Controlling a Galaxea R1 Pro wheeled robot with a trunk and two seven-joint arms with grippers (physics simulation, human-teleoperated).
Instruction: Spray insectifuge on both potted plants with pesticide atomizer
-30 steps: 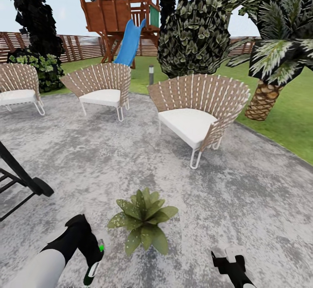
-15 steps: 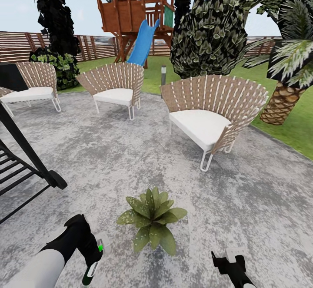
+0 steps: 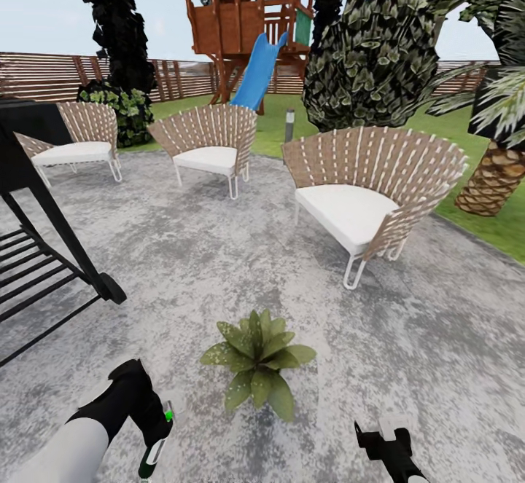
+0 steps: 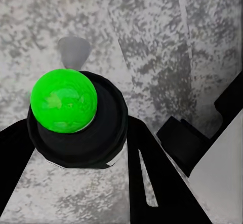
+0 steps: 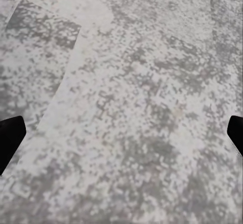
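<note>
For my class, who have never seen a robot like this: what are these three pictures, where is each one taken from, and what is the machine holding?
This is a simulated two-armed wheeled robot in a garden. The large picture looks down from its head: a stone patio, wicker chairs, a black grill and one potted plant. The other two come from cameras near each claw. The left claw is shut on the pesticide atomizer, a dark bottle with a green tip. The right claw is open and holds nothing, with bare patio below it.
</note>
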